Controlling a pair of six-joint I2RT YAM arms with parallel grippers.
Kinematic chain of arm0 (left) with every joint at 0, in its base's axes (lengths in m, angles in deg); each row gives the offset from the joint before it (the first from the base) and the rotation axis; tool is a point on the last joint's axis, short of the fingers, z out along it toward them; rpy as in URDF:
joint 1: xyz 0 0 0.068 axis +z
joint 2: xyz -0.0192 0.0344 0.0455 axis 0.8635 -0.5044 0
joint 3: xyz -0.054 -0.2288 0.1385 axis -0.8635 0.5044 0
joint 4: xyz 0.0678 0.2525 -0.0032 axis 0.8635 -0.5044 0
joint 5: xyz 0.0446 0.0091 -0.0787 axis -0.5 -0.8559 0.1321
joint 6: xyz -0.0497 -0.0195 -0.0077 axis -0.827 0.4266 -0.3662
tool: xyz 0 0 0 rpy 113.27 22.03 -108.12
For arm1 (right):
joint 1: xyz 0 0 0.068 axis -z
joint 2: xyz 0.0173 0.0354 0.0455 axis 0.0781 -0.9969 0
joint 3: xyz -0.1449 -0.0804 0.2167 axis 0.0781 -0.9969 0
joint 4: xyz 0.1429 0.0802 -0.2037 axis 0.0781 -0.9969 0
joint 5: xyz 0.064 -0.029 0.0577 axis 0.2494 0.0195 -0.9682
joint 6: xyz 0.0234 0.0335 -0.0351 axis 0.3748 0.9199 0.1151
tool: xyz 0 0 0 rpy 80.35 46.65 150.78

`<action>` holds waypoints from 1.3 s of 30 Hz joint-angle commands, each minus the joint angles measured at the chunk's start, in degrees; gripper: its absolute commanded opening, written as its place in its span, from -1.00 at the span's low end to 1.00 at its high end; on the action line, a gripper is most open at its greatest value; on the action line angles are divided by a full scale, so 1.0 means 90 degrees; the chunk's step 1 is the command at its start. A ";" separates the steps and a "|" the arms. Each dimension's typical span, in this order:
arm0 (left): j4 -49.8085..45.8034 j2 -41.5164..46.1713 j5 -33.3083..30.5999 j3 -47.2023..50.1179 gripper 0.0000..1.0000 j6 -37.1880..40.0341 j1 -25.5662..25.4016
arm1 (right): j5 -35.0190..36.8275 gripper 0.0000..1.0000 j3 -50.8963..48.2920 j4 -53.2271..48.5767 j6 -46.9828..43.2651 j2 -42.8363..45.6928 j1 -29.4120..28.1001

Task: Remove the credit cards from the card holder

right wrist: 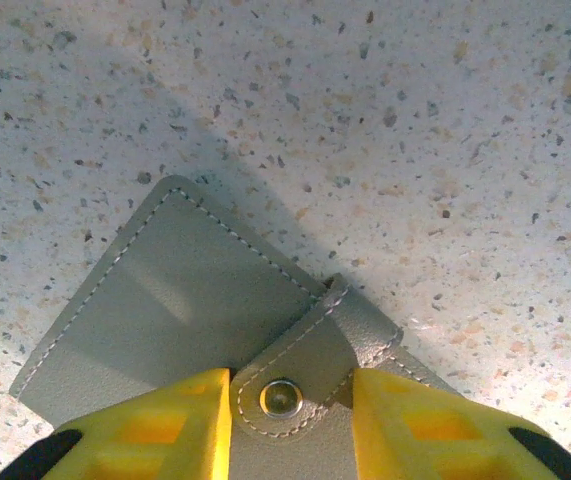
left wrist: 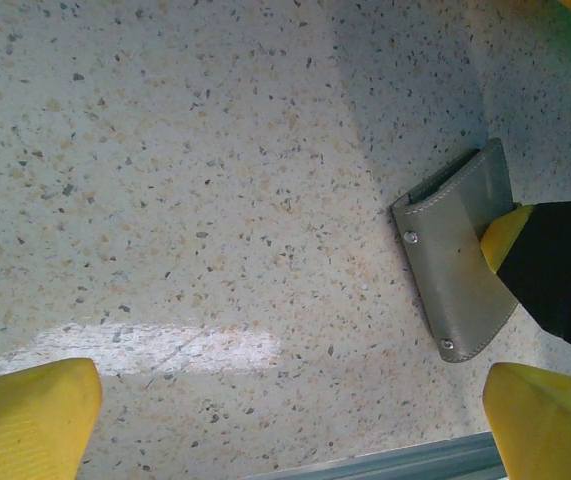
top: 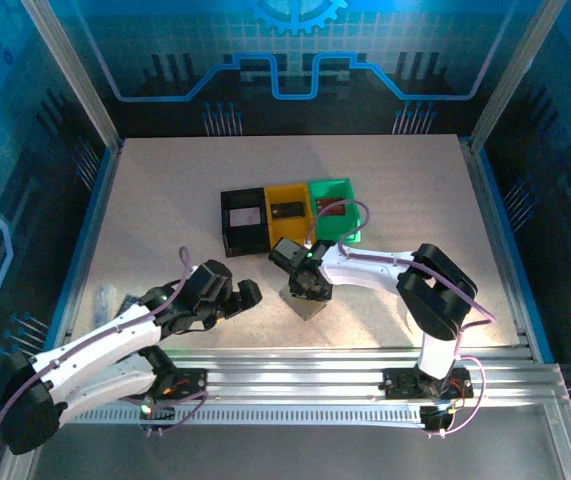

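Credit cards point(top: 247, 216) sat in centre bins point(top: 287, 189); shut card holder point(right wrist: 175, 300) maybe not empty. Right gripper point(right wrist: 290, 385) straddled it, grip unclear; left gripper point(left wrist: 290, 375) gaped.

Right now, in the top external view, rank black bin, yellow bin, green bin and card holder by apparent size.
1. black bin, yellow bin, green bin: alike, unranked.
2. card holder: smallest, partly under the right gripper.

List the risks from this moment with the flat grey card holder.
1. The right gripper's yellow fingers flank only the narrow snap tab; they may slip off it.
2. The left gripper hangs open beside the flat grey stitched card holder, not touching it, so a pull may drag or lift the whole holder across the speckled table.
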 commanded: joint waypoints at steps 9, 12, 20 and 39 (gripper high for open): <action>-0.0037 0.0090 -0.0046 0.0151 0.98 0.0108 -0.0043 | -0.0111 -0.56 -0.0496 0.0314 0.0249 -0.0019 0.0150; -0.0023 0.0091 -0.0031 0.0164 0.98 0.0098 -0.0035 | -0.0103 -0.72 -0.0551 0.0329 0.0253 0.0088 0.0156; 0.0036 0.0071 -0.0021 0.0164 0.98 0.0085 -0.0037 | -0.0097 -0.88 -0.0622 0.0322 0.0143 0.0351 0.0171; 0.0195 -0.0018 0.0095 0.0079 0.98 0.0152 -0.0042 | -0.0114 -1.00 -0.0941 0.0151 -0.0742 0.1627 0.0467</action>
